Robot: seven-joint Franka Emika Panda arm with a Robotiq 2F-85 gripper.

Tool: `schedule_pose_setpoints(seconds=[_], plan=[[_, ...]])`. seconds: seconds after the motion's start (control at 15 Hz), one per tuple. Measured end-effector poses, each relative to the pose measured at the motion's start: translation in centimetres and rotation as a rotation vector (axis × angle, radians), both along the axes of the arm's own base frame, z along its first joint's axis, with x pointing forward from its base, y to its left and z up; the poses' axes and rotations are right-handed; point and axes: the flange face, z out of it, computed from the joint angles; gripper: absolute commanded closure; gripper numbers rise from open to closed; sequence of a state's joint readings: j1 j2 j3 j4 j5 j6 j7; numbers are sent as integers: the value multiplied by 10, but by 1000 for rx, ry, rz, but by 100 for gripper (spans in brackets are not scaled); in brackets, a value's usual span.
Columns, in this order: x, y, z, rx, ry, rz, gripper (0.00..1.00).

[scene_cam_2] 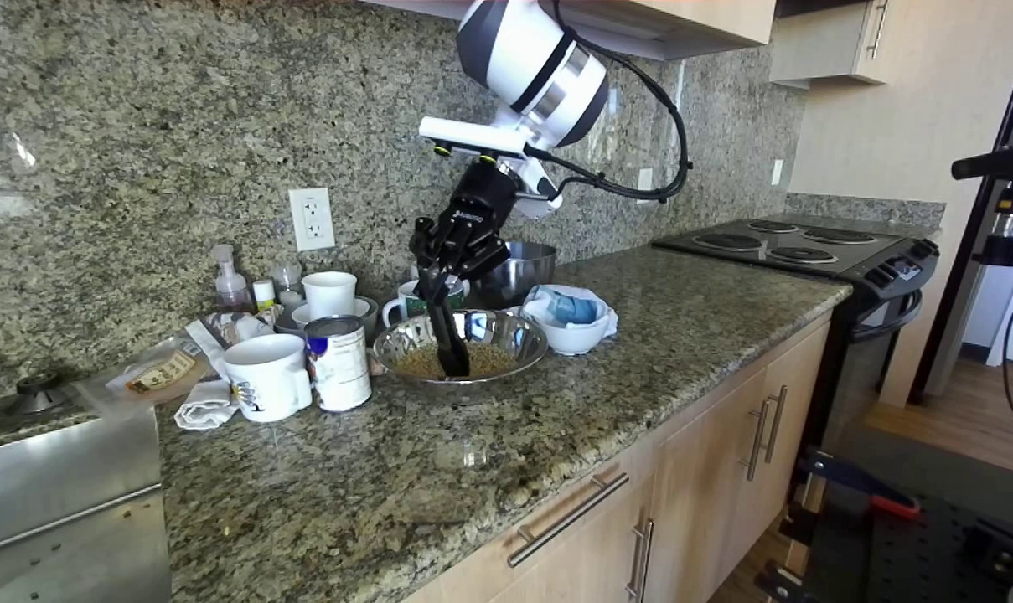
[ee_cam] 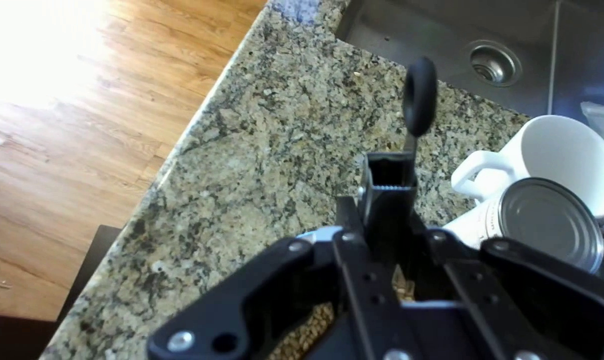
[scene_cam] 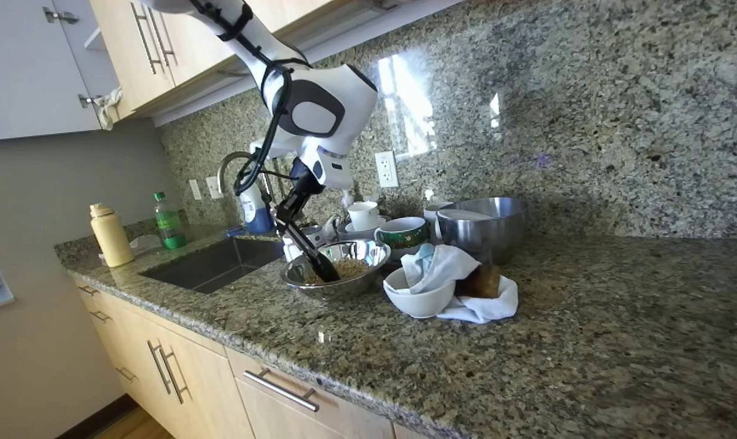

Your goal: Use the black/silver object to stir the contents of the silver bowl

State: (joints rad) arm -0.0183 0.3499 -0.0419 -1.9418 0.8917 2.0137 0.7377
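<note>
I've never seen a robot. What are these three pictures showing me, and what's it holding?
The white machine is a robot arm, and its black claw works like a hand. Two pictures come from cameras outside the robot, showing the arm over the countertop. The wrist view, with the claw at the bottom, comes from a camera carried on the arm itself. The claw is closed on a black and silver utensil, whose black end is down in the tan contents of the silver bowl; the job is to stir them. Also on the countertop are a white mug, a tin can, a small white bowl holding cloth, and a taller steel pot.
</note>
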Motion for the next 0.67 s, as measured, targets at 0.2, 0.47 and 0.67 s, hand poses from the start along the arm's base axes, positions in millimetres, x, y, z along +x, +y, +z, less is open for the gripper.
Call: schedule_pose_setpoints(seconds=[0.2,0.47,0.67], plan=[[-1,-12,2,-40,45,-5,95],[0,-23,3,-119,65,-22,95],[6,-22,4,-163,22,-41,95]])
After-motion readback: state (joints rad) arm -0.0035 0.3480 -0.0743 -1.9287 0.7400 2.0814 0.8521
